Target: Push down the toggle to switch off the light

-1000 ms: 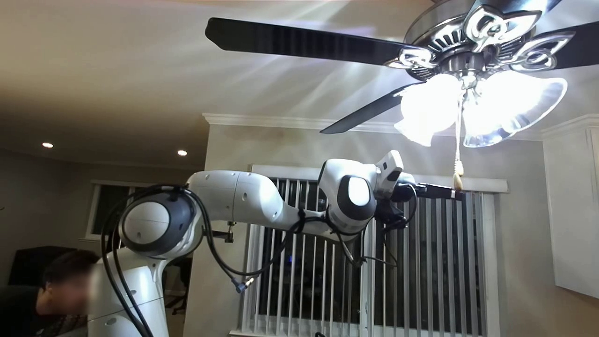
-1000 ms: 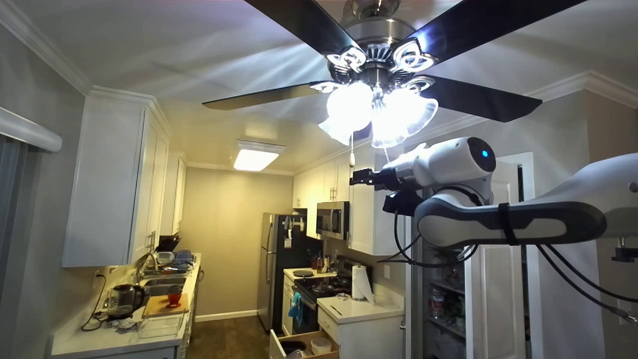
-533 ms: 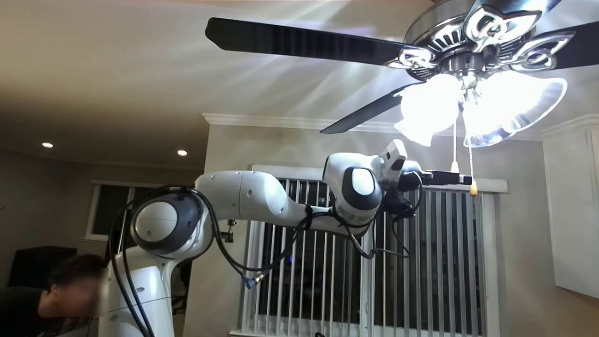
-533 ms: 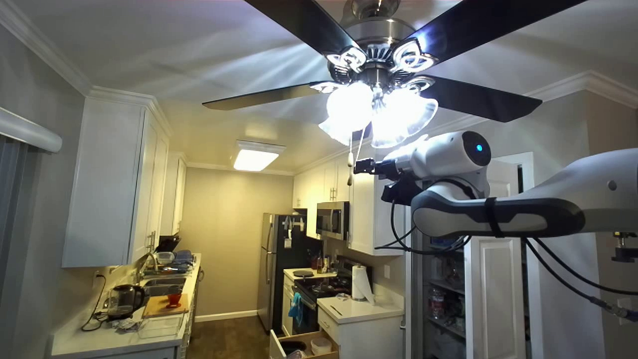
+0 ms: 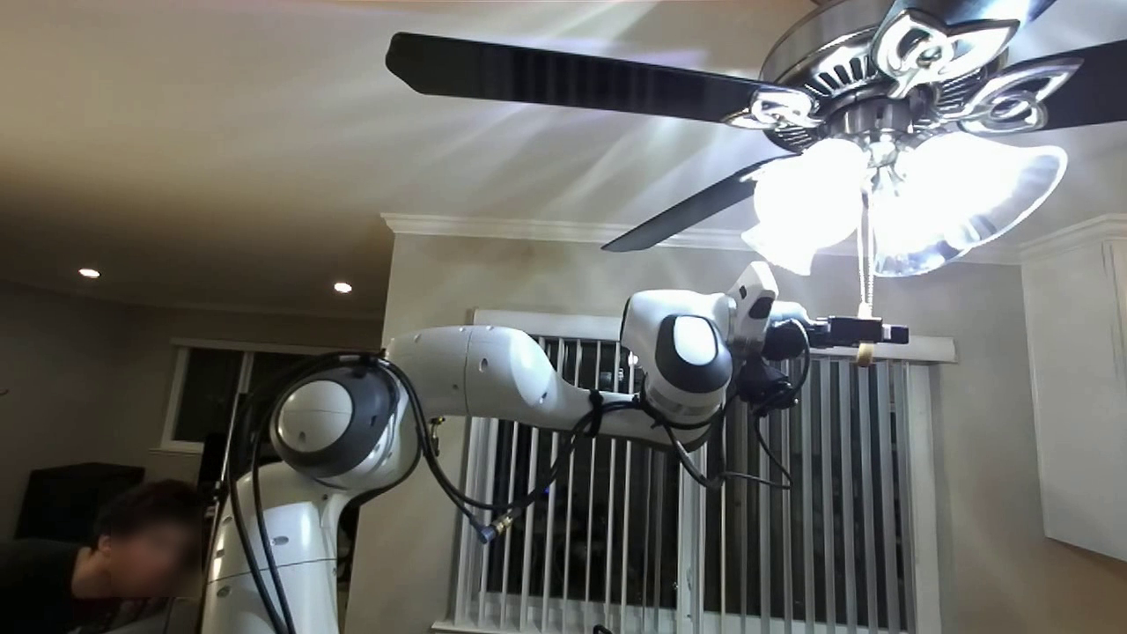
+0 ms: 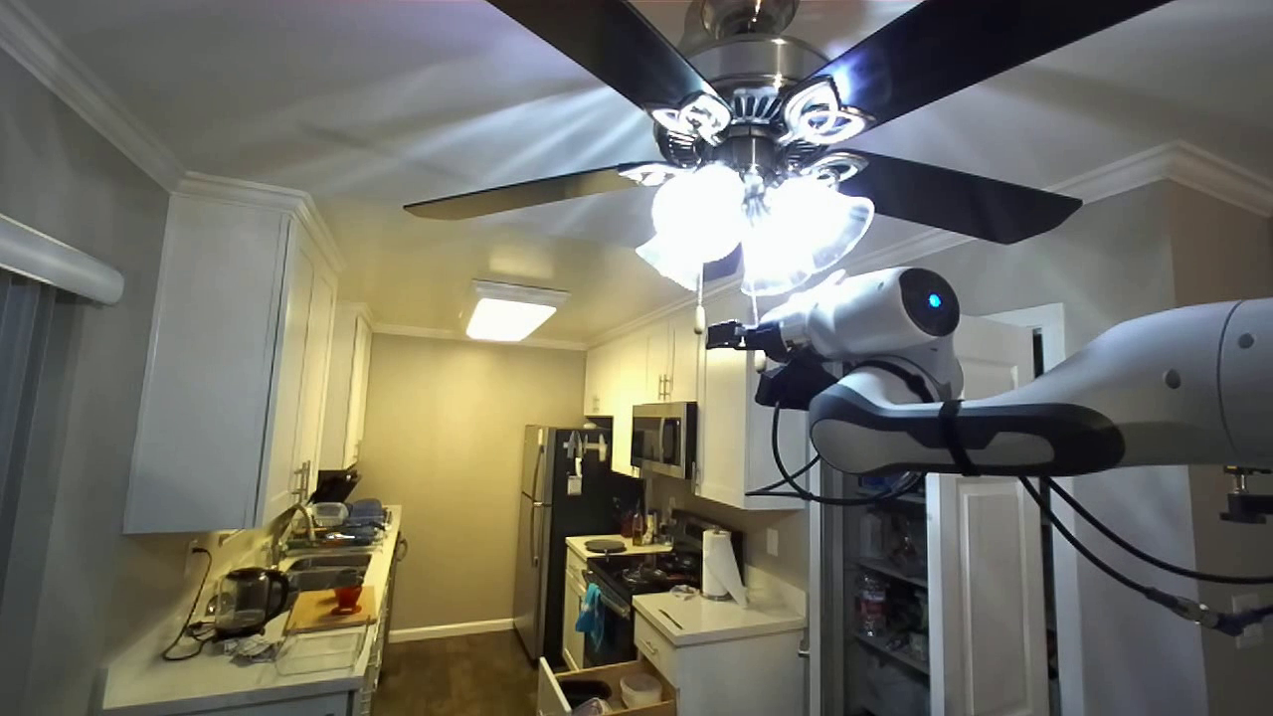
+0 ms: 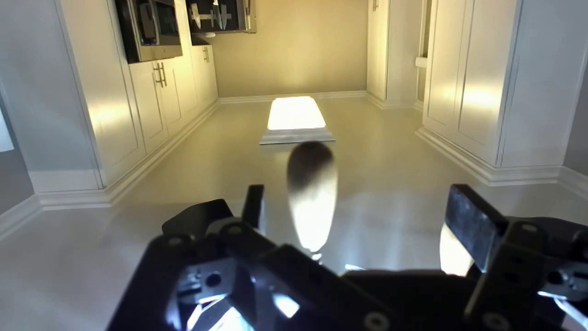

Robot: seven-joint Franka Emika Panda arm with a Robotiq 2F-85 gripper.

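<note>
Gripper [image 7: 358,207] spread wide, toggle [image 7: 312,202] hanging between its fingers [image 7: 471,227]

Over the gripper stretches a pale ceiling [image 6: 378,129], streaked with glare and shadow. Ahead of it, white upper cabinets [image 6: 224,368] line both sides up to a plain wall [image 6: 453,467], yellowish around a lit ceiling panel [image 7: 296,115]. Behind it in an exterior view hang vertical blinds [image 5: 786,475]. Well below, a pale counter [image 6: 199,681] runs forward, away from the gripper.

Above the gripper spreads a dark-bladed ceiling fan [image 6: 751,65]; under that, nearer the gripper, the light [image 6: 796,234] is on, its frosted glass blazing white. Back from the gripper runs the white arm [image 5: 475,374], and well behind and below it a person [image 5: 141,546] shows, face blurred.

On the counter, far down from the gripper, are a dark kettle [image 6: 252,600] and a wooden board [image 6: 306,614] carrying a red item [image 6: 347,594].

In an exterior view the toggle's bob [image 5: 865,355] shows beneath the gripper; in the wrist view it is tapered, darker at its free end, with gaps towards both fingers. A second bob [image 6: 699,318] hangs just outside one finger, partly hidden by it in the wrist view.
</note>
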